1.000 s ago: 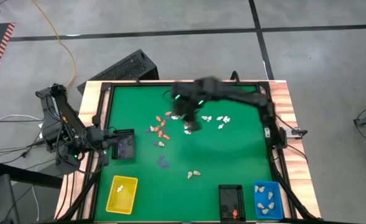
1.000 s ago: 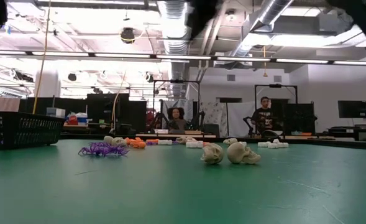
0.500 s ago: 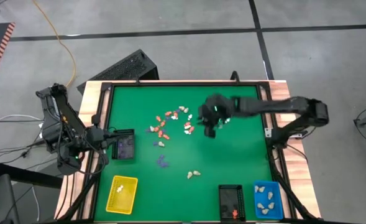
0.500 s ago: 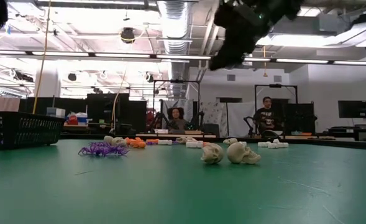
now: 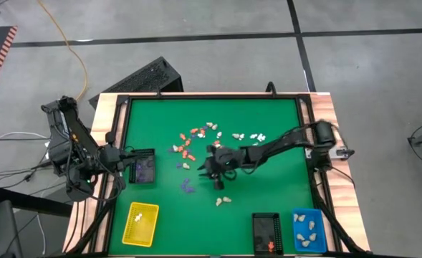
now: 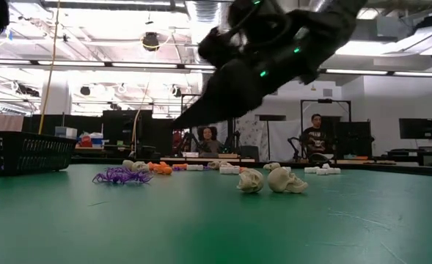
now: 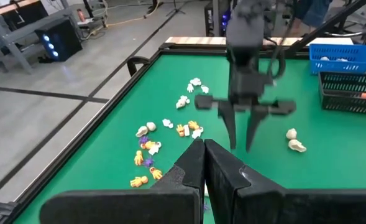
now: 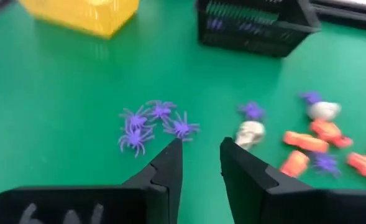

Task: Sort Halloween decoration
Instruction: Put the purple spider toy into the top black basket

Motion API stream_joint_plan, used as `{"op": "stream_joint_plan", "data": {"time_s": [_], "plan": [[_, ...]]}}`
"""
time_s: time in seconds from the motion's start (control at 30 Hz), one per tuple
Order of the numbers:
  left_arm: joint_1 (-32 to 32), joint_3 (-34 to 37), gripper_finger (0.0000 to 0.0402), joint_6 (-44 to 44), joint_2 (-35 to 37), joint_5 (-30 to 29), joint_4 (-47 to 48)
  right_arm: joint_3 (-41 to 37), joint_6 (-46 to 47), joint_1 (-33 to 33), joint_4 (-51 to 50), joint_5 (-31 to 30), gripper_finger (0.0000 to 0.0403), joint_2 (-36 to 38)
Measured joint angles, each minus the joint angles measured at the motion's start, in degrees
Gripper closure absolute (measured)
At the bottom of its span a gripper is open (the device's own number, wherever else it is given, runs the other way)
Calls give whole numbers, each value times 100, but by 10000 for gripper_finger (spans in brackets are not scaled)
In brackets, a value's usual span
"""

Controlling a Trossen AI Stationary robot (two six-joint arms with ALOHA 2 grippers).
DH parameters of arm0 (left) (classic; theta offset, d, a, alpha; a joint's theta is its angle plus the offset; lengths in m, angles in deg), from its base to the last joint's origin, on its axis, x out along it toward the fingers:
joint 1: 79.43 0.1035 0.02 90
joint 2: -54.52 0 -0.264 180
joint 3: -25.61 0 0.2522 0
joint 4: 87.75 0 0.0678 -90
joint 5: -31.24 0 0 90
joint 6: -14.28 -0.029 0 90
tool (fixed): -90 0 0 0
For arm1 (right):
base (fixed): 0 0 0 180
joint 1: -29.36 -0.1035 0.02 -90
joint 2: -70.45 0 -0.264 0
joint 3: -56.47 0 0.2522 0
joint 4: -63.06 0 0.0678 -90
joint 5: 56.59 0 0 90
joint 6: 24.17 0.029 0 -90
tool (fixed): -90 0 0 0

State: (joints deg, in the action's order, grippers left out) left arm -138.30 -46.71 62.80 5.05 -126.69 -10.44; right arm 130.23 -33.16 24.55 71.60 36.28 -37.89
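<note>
The right gripper (image 5: pixel 216 170) is swinging back across the green tabletop (image 5: pixel 275 183). A second ago it was blurred over the far middle, half a second ago it was beside the white figurines, and now it is reaching down low toward the near-left part of the scatter. Its fingers (image 8: pixel 170 168) are parted with nothing between them, so it is arriving empty for a fresh pick.

In the right wrist view, the purple spiders (image 8: pixel 151 122) are lying just ahead of the fingers, with a cream skull (image 8: pixel 250 132) and orange figurines (image 8: pixel 313 140) beyond. That suggests the spiders are the next target, probably bound for the black tray (image 5: pixel 143 169) by the left arm, which already holds something purple.

The rest of the decoration is sitting unsorted: orange and white pieces in the middle, two skulls (image 5: pixel 223 201) nearer the front. The blue tray (image 5: pixel 308 229) is holding cream pieces.

The left gripper (image 7: pixel 202 168) is waiting at the tabletop's left edge, fingers pressed together and empty.
</note>
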Motion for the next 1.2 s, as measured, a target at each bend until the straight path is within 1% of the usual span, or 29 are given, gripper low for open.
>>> {"op": "stream_joint_plan", "data": {"time_s": [0.17,0.27,0.37,0.5,0.63,0.9,1.1,1.2], "plan": [[0,2,401,12,0,-5,1,701,-196,-172,-166,-22,212,-728],[0,27,401,12,2,-121,-3,957,-157,-224,-281,-2,175,-956],[0,187,400,24,25,-369,15,1082,-203,-275,-298,0,156,-1077],[2,359,393,211,78,-452,42,1104,-166,-370,-470,2,154,-1110],[7,361,388,272,81,-474,42,1109,-20,-435,-624,12,154,-1108],[9,361,388,274,83,-480,42,1109,-5,-489,-599,5,154,-1118],[9,361,388,274,84,-477,41,1104,146,-530,53,147,155,-1500],[9,361,388,274,86,-476,42,1109,243,-507,200,196,155,-1557]]}}
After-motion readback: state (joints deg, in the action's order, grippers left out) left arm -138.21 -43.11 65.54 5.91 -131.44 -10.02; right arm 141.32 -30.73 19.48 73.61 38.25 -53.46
